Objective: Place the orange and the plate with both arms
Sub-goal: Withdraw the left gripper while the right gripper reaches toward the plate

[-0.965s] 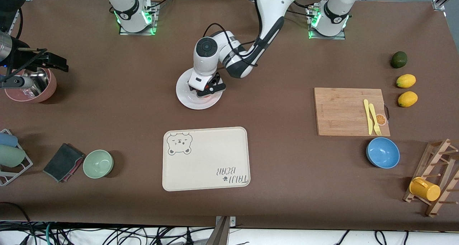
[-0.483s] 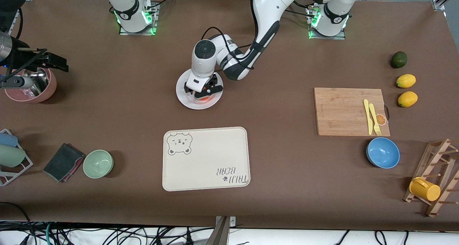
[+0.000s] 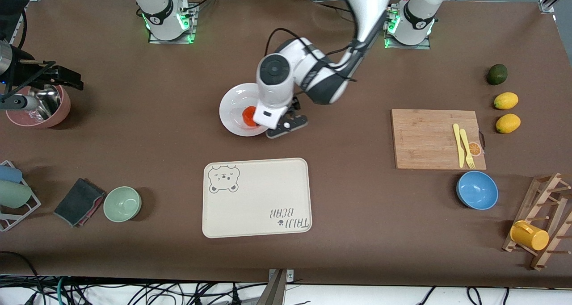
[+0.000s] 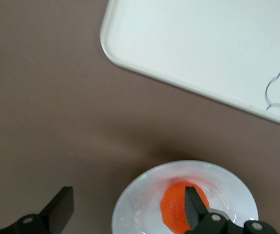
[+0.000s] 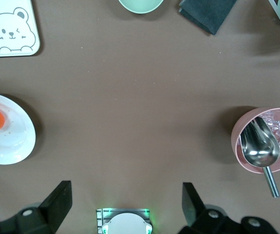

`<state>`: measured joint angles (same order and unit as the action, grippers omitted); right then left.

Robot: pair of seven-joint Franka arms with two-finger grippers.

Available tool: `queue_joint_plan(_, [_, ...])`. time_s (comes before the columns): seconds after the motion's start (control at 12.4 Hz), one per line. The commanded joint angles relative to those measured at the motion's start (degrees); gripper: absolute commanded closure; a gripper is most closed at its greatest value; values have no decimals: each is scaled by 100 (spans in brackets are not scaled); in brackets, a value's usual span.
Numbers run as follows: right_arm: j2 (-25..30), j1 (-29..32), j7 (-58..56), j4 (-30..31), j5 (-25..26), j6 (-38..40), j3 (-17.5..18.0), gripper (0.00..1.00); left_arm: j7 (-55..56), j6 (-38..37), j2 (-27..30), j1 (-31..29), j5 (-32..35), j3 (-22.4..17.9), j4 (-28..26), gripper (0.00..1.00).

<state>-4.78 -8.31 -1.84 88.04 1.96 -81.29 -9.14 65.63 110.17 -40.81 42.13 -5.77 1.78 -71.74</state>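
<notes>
1. Orange (image 3: 248, 116) is sitting in the plate (image 3: 234, 104), on the side toward the left arm's end, free of any grip; in the left wrist view the orange (image 4: 178, 209) is showing past one fingertip
2. Left gripper (image 3: 286, 125) is hanging over the plate's rim and the bare table just beside it, toward the left arm's end, its fingers (image 4: 57, 210) standing wide apart and holding nothing; the arm is reaching in from its base with the wrist bent down
3. Right gripper (image 3: 67, 78) is waiting up in the air over the table beside the pink bowl (image 3: 58, 113) at the right arm's end, its fingers (image 5: 57, 201) spread open and empty
4. Plate is lying flat near the table's middle, with the tray (image 3: 257, 198) nearer to the front camera and apart from it; a strip of bare table is lying between the two
5. Open table is stretching around the plate toward both bases and toward the pink bowl; the cutting board (image 3: 429, 137) is lying well apart toward the left arm's end
6. Orange is round and a little flattened, so no long axis is showing; the tray is lying with its long side along the table's length
</notes>
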Motion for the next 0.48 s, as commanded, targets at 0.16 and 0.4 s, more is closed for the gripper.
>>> queue_joint_plan(0.16, [-40,93,70,-68,15,-106,0,0,-1645,-898,582,-1292,-38,60,-200,0])
queue_joint_plan(0.4, [-119,304,44,-68,-46,-177,-9,0,-3332,-1365,723,-2206,-12,60,-209,0])
